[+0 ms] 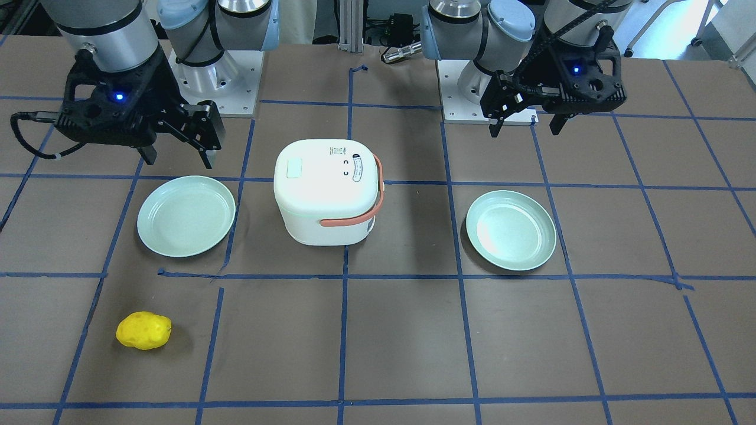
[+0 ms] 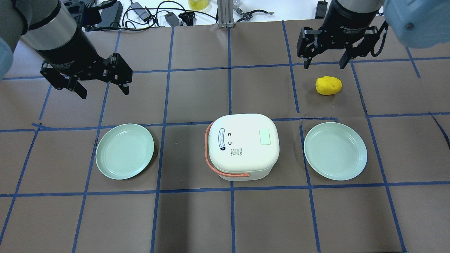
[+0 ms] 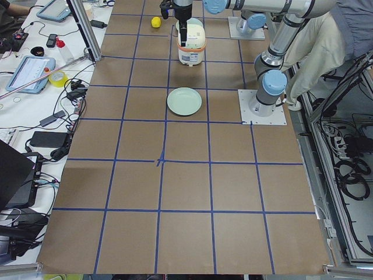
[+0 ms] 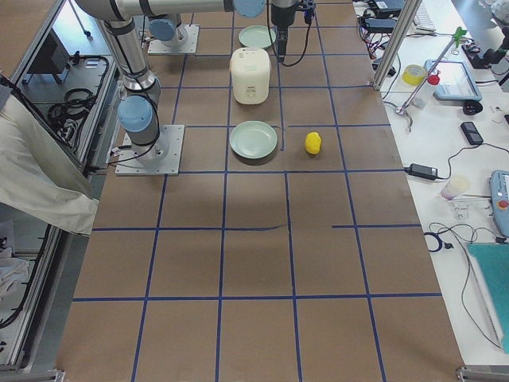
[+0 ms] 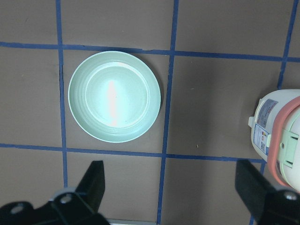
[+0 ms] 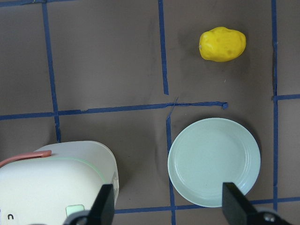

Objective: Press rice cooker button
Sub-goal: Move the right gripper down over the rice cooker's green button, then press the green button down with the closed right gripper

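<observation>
The white rice cooker [image 2: 242, 146] with a coral handle stands at mid-table, lid shut. A pale green rectangular button [image 2: 264, 136] sits on the lid, on the side toward my right. In the front view the cooker [image 1: 328, 195] and its button [image 1: 294, 167] show too. My left gripper [image 2: 104, 92] is open and empty, raised well to the cooker's far left. My right gripper [image 2: 323, 65] is open and empty, raised to the cooker's far right, near the potato. The right wrist view shows the cooker [image 6: 56, 183] at lower left. The left wrist view shows it [image 5: 279, 136] at the right edge.
A pale green plate [image 2: 124, 151] lies left of the cooker and another [image 2: 335, 151] right of it. A yellow potato [image 2: 328, 85] lies beyond the right plate. Blue tape lines grid the brown table. Cables and tools lie past the far edge.
</observation>
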Controlling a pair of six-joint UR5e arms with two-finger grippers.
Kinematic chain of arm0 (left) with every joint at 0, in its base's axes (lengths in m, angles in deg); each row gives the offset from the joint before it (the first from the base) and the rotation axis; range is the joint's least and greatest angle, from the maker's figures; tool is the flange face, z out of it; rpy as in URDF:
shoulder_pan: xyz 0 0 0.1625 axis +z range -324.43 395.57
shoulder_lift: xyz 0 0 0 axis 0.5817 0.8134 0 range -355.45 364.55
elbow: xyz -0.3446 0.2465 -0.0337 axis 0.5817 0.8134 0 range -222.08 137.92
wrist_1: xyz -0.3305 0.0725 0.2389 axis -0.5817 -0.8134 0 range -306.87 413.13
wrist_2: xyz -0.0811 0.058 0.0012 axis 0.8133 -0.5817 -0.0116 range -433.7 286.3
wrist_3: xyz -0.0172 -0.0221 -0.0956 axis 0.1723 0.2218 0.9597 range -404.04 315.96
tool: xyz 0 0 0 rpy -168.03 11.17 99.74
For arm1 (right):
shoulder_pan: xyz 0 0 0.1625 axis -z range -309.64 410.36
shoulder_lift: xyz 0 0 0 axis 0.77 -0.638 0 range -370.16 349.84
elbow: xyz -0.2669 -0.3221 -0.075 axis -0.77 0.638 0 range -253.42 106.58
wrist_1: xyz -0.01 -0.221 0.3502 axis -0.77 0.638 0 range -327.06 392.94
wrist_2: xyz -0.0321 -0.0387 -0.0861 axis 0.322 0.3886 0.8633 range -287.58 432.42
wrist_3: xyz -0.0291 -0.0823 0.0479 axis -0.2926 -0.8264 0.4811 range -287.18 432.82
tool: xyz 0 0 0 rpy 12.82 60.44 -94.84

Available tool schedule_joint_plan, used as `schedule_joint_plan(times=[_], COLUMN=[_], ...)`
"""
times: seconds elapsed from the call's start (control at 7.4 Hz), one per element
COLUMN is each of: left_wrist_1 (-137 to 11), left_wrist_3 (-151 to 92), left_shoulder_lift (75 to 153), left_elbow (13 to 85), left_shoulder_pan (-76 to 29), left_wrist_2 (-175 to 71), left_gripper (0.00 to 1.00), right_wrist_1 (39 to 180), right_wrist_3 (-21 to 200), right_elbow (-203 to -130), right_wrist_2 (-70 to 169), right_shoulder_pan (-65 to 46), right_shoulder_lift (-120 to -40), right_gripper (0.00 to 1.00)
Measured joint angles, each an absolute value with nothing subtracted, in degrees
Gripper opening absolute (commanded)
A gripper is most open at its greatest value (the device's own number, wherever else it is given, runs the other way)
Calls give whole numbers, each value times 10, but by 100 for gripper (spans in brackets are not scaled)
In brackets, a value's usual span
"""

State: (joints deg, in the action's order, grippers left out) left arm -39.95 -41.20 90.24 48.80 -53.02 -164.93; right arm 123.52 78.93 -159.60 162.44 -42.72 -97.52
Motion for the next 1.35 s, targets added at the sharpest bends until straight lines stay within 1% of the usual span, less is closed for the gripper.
schedule_joint_plan(times=[0.14,0.27,0.54,0.95,1.35], left_wrist_1=[-399,-399,-399,-399,-399], left_wrist_3=[-412,-412,-412,-412,-412], left_shoulder_lift=[902,902,902,902,902], left_elbow=[488,488,488,488,488], left_shoulder_pan=[-530,-530,-530,-530,-530], left_wrist_2=[-1649,-1649,-1649,-1649,-1649], left_gripper=[100,100,100,100,100], right_wrist_1=[1236,1237,1243,1297,1353], right_wrist_3=[802,817,829,847,859], right_elbow=[-1612,-1626,-1661,-1727,-1770], right_wrist_2=[1624,1623,1605,1584,1590], right_shoulder_pan=[-443,-459,-489,-531,-555], right_shoulder_lift=[-976,-976,-975,-973,-970], right_gripper=[16,8,7,7,8])
